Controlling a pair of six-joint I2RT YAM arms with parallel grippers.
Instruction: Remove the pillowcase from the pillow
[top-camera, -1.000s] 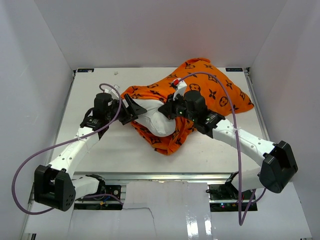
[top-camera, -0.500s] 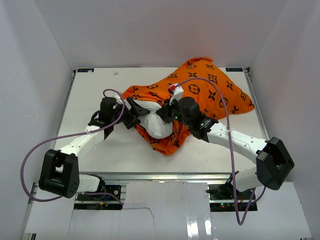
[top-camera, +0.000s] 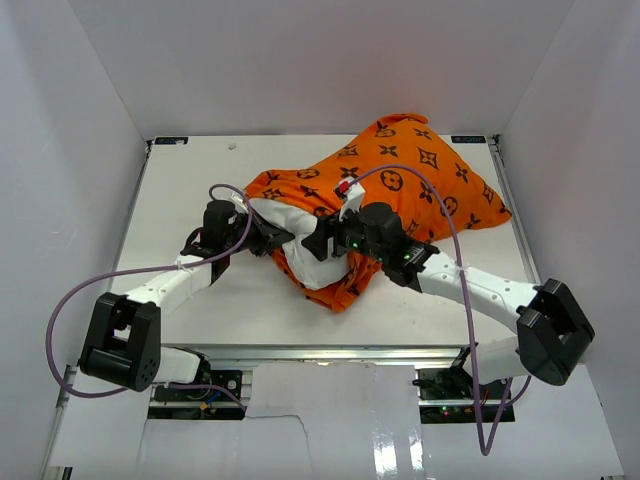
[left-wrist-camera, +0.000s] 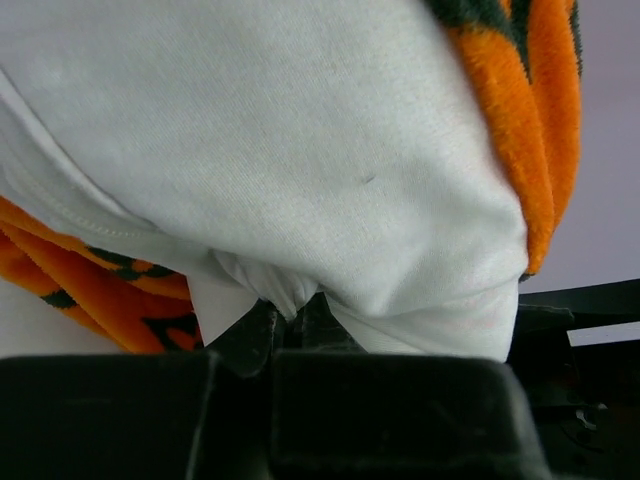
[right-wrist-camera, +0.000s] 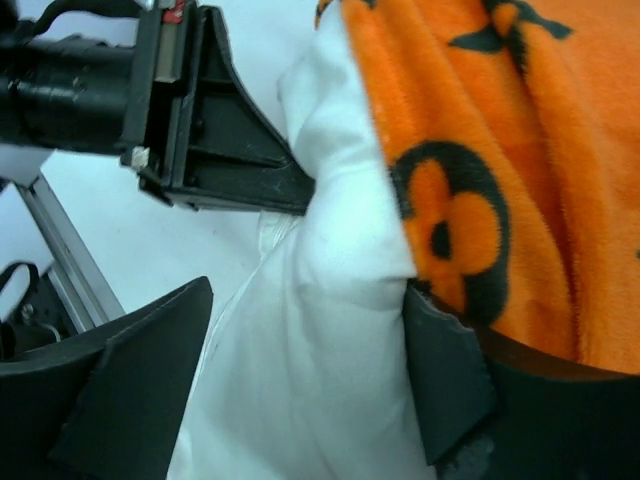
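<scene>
The orange pillowcase (top-camera: 420, 175) with black motifs lies across the middle and back right of the table, still over most of the pillow. The white pillow (top-camera: 303, 262) sticks out of its open left end. My left gripper (top-camera: 271, 240) is shut on a fold of the pillow (left-wrist-camera: 300, 150) at that exposed end; the left wrist view shows white cloth pinched between its jaws (left-wrist-camera: 290, 312). My right gripper (right-wrist-camera: 310, 290) stands open around the bulging pillow (right-wrist-camera: 320, 400), its right finger (right-wrist-camera: 445, 375) against the pillowcase (right-wrist-camera: 500, 150) hem. The left gripper (right-wrist-camera: 230, 150) shows in the right wrist view.
The white table (top-camera: 190, 180) is boxed in by white walls at the left, back and right. Purple cables (top-camera: 70, 300) loop from both arms. The arm bases and a metal rail (top-camera: 330, 352) sit at the near edge.
My left gripper moved right and shut on the white pillow end. My right gripper, shut before, has opened and shifted slightly left.
</scene>
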